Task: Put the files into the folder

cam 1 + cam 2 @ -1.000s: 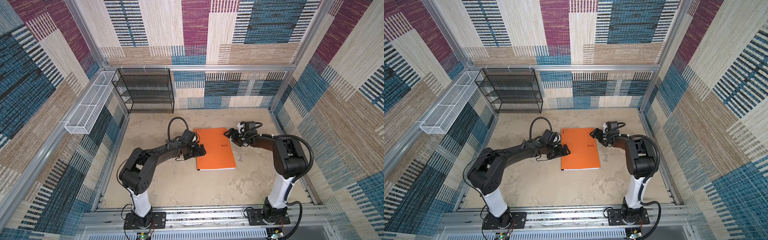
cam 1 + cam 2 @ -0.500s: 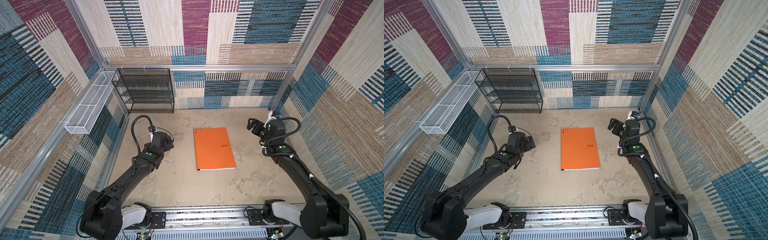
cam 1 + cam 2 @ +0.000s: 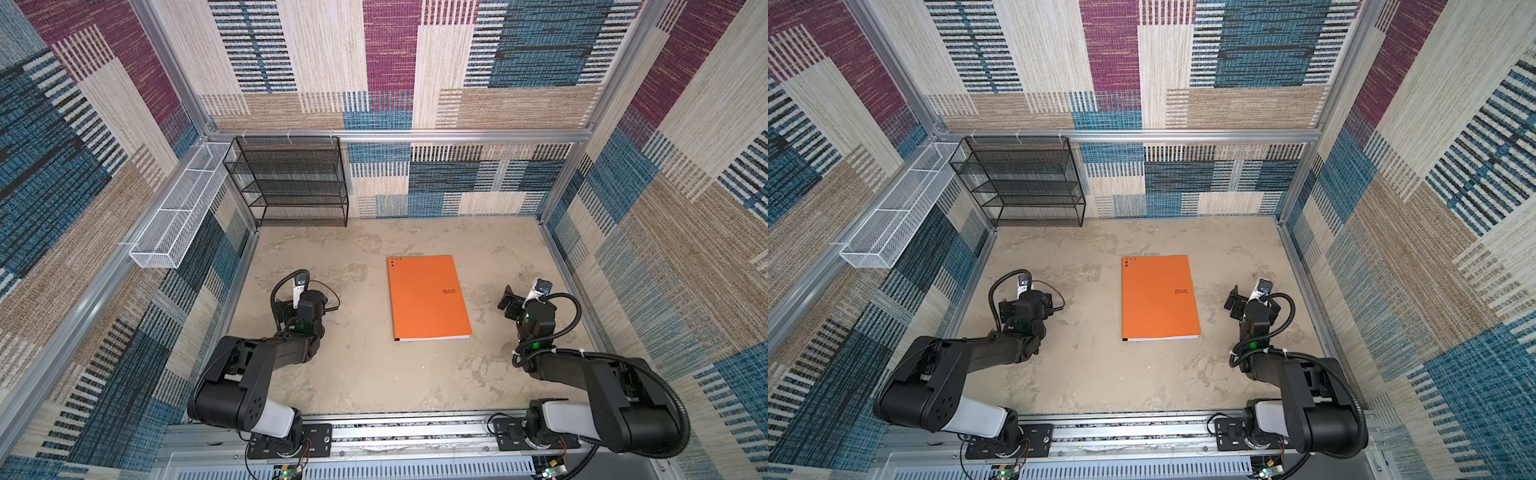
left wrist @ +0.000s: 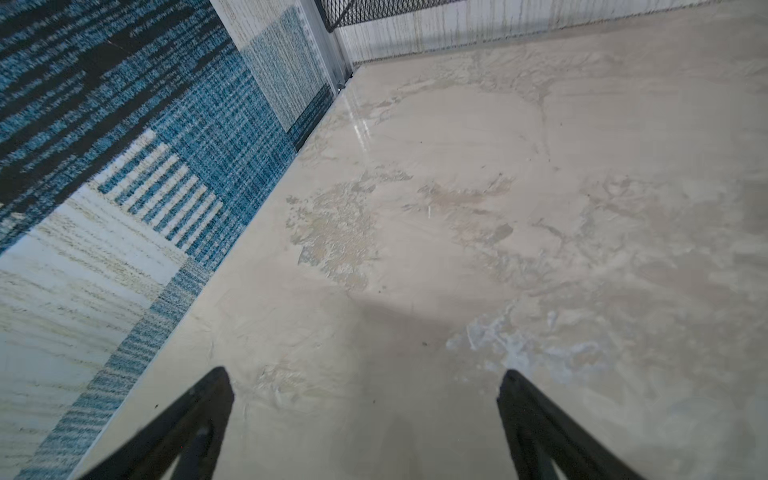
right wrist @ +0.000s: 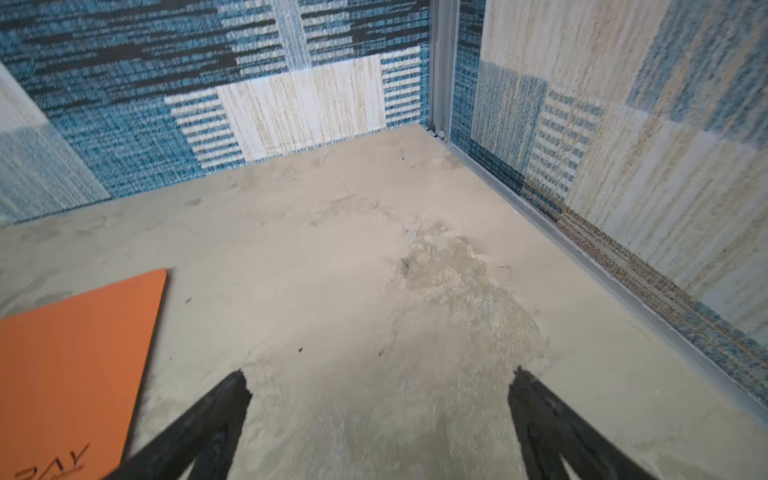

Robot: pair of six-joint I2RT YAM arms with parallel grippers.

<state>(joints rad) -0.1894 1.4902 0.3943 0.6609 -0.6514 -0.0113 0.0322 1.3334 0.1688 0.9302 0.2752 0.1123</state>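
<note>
The orange folder lies shut and flat in the middle of the beige floor, its "RAY" logo up. A thin white edge shows along its near side. The files are hidden; no loose sheet lies anywhere. My left gripper hovers left of the folder, well apart from it, and in the left wrist view my left gripper is open over bare floor. My right gripper hovers to the folder's right. In the right wrist view my right gripper is open and empty, with a corner of the folder beside it.
A black wire-mesh rack stands against the back wall at the left. A white mesh basket hangs on the left wall rail. Patterned walls close in on three sides; the right wall's metal rail runs near my right gripper.
Both arms have drawn back from the folder's left and right edges, out to the sides and toward the near rail. The folder has stayed shut in place.
</note>
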